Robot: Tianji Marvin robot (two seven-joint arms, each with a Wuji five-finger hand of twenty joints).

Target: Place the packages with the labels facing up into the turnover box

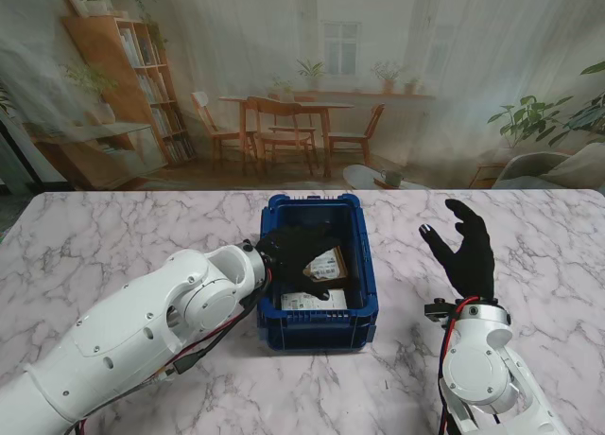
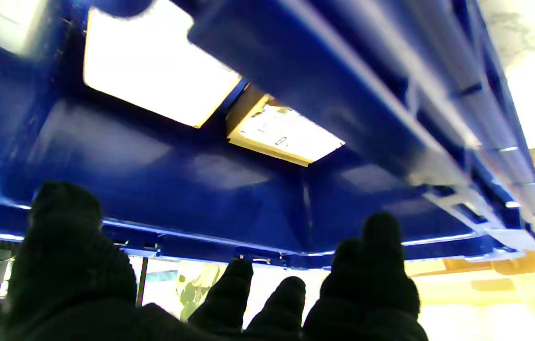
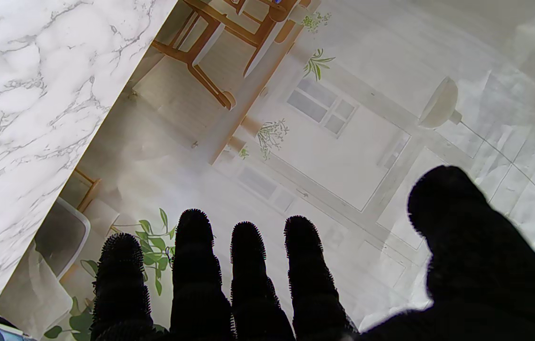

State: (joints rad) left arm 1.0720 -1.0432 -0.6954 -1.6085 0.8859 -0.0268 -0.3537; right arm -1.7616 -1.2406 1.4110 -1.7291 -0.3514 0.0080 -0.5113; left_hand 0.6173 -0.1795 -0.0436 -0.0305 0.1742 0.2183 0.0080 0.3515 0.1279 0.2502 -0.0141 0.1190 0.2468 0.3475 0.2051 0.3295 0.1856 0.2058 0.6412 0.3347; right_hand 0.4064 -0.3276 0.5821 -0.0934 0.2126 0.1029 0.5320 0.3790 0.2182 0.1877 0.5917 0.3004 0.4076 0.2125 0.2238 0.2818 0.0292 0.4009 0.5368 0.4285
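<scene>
Blue turnover box (image 1: 367,274) holds two label-up packages (image 1: 315,302); both hands spread, empty.

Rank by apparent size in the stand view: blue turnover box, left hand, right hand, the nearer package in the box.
1. Blue turnover box, clearly largest.
2-3. Left hand and right hand look about alike; the left is dark against the box interior, so no ranking.
4. Nearer package, smallest, though partly hidden by the left hand.
</scene>
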